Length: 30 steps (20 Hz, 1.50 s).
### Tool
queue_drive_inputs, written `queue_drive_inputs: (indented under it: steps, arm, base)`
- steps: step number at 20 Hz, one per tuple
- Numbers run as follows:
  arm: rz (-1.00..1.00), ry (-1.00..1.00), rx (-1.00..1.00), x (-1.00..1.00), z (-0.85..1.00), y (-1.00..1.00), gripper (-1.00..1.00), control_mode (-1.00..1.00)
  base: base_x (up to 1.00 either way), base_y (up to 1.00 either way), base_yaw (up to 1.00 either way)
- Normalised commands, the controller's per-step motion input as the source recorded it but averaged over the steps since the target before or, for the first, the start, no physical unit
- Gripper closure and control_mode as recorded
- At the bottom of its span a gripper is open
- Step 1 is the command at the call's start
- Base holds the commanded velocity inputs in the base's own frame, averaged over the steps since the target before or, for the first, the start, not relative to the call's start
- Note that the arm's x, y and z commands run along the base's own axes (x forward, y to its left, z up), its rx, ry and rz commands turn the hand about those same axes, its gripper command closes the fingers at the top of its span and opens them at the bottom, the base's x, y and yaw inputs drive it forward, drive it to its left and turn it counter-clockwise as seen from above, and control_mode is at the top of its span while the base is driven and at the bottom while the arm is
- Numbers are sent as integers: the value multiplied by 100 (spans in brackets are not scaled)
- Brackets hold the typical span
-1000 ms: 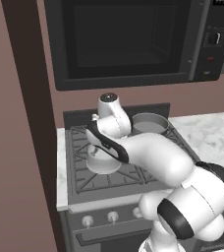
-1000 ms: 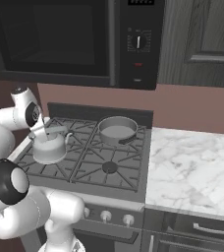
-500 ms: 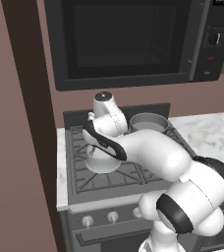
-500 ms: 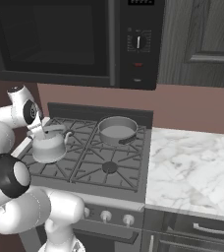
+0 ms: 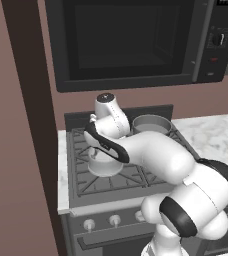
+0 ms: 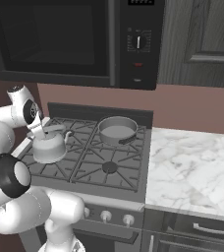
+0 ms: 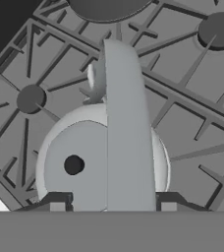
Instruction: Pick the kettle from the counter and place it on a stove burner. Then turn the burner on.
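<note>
Tool (image 7: pixel 113 206) spread astride kettle (image 7: pixel 101 162) handle, tips cut off; contact unclear.

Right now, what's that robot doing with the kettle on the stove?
The robot arm has set the kettle on the stove's front left burner, on the grate. Its gripper hangs right over the kettle's handle, with one finger tip on each side and the jaws apart, so it looks like it is letting go. A grey pot sits on a back burner. The knobs on the stove's front are untouched.
</note>
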Motion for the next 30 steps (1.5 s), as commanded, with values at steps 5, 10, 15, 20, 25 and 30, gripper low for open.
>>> queue_drive_inputs:
  steps: [5,10,15,20,25,30]
  arm:
    - [0,-2,0,0,3,0,-100,-100]
    - [0,-14,0,-3,32,0,-100,-100]
    - [0,-16,0,-30,40,0,-100,-100]
    - [0,-9,0,-76,26,-5,-100,-100]
    - [0,-2,0,-100,0,-39,-100,-100]
    - [1,-34,1,-87,10,-54,-100,-100]
  base:
    - [0,0,0]
    - [0,0,0]
    - [0,0,0]
    - [0,0,0]
    - [0,0,0]
    - [0,0,0]
